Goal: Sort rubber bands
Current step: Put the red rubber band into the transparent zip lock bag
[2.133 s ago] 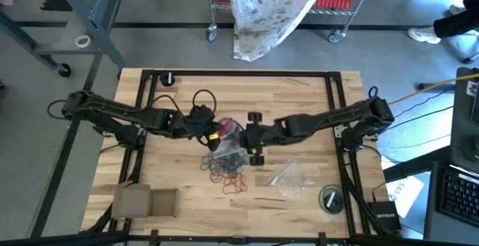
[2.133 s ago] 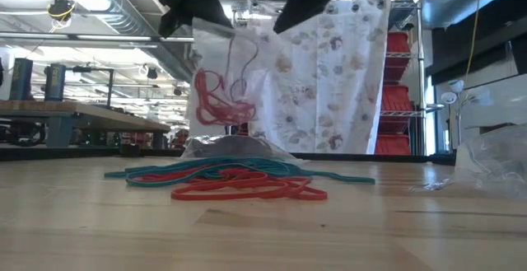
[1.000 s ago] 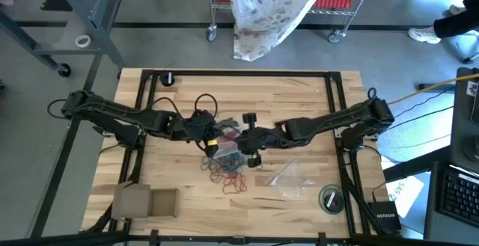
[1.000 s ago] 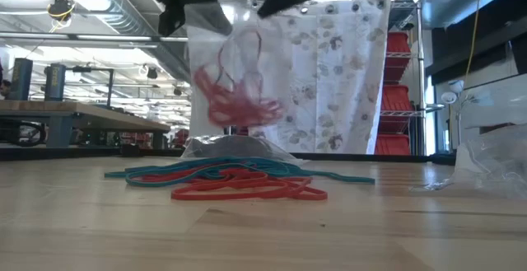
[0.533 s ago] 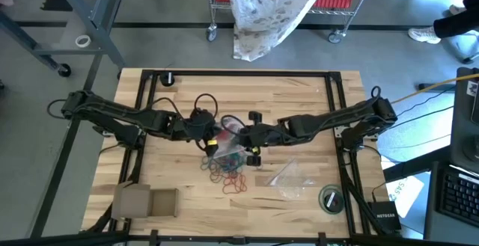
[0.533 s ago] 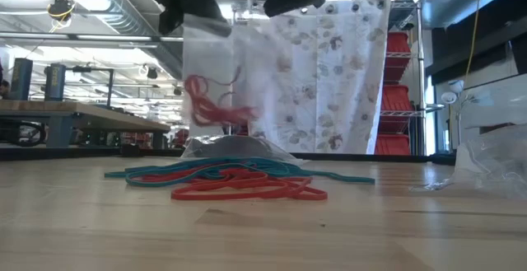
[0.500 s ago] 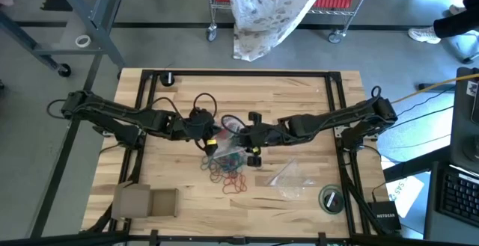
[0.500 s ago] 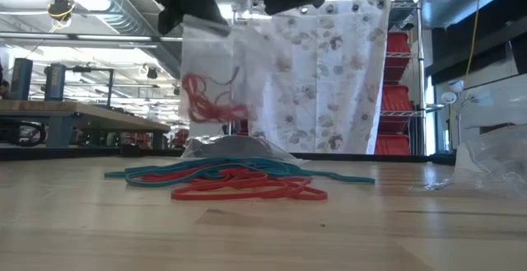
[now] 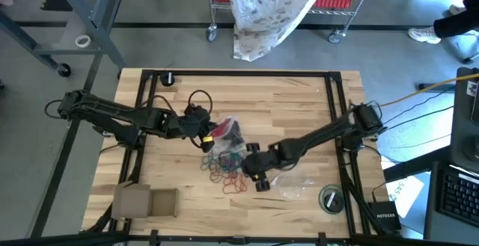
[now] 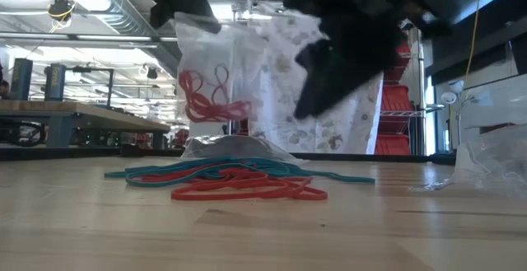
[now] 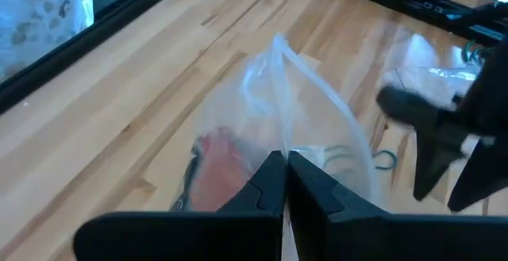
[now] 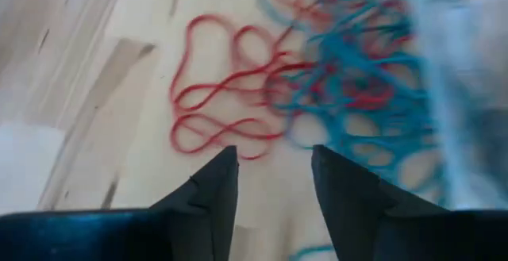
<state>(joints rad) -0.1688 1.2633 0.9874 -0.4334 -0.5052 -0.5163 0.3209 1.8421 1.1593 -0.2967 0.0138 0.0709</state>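
The left gripper pinched the clear bag above the rubber bands; the right gripper hung beside them, fingers apart.

A: Where do we have room on the table?

B: The far half of the wood lies bare, apart from a small dark knob near the far left corner.

A: And the middle?

B: Crowded. The left gripper pinches a clear bag above the boards, just beside the rubber bands. The right gripper, fingers parted, hovers at the heap's right edge.

A: Near side?

B: A cardboard box fills the left corner; a second clear bag and a round lid sit to the right. Between box and heap we see bare wood.
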